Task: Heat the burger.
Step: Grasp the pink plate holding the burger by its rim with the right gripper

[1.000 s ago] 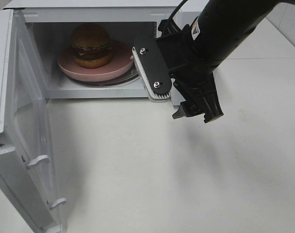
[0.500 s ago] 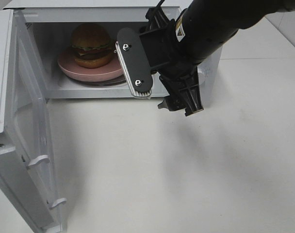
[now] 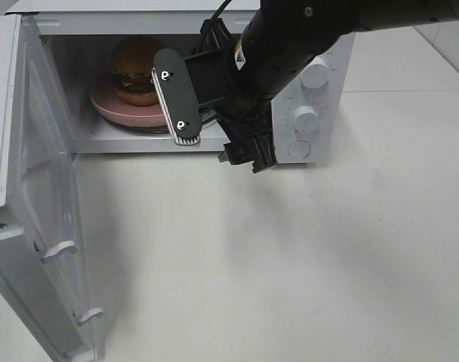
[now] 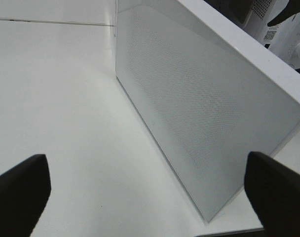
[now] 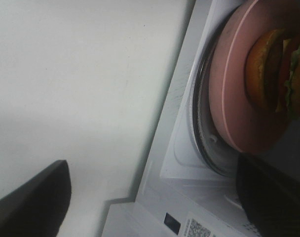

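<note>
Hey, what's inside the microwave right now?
A burger on a pink plate, over a glass turntable. The right gripper hides the plate's right edge and whatever lies behind it.
</note>
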You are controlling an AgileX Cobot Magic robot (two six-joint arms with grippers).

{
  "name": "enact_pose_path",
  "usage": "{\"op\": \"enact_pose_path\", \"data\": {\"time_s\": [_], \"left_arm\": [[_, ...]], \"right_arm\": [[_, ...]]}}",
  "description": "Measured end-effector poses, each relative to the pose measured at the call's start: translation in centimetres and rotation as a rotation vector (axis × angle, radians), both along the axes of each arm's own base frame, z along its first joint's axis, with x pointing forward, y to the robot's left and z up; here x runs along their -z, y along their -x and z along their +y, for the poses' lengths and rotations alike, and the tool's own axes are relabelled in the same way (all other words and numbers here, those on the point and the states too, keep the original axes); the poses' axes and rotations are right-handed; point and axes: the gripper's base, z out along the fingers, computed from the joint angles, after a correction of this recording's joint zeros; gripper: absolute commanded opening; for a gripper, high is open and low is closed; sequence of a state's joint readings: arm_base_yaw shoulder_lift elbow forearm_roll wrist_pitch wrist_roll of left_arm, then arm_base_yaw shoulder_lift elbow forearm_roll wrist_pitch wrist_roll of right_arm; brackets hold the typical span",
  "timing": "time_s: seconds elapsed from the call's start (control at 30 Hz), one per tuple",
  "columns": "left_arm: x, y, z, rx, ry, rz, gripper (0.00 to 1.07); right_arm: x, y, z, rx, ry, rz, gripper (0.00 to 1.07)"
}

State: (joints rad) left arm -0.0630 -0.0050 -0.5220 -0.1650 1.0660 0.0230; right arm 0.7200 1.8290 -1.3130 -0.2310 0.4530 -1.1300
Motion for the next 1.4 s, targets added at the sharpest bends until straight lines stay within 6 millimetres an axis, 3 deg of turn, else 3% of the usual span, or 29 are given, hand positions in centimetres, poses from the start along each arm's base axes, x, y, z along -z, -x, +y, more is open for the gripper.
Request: {"op": "enact_pose_path", "data": {"time_s": [0.3,0.9,1.4], "left_arm": [[0.0,0.0,0.0,0.0,0.0,0.0,1.0],[0.0,0.0,0.0,0.0,0.0,0.0,1.0],[0.0,0.0,0.0,0.0,0.0,0.0,1.0]], "right_arm": [[1.4,-2.2,2.1,0.006,-0.046,-0.022,0.86],[6.1,-6.8,6.2,0.017,-0.075,-0.029,0.85],[7.6,-9.5,7.4,0.038,-0.084,-0.044,0.83]]}}
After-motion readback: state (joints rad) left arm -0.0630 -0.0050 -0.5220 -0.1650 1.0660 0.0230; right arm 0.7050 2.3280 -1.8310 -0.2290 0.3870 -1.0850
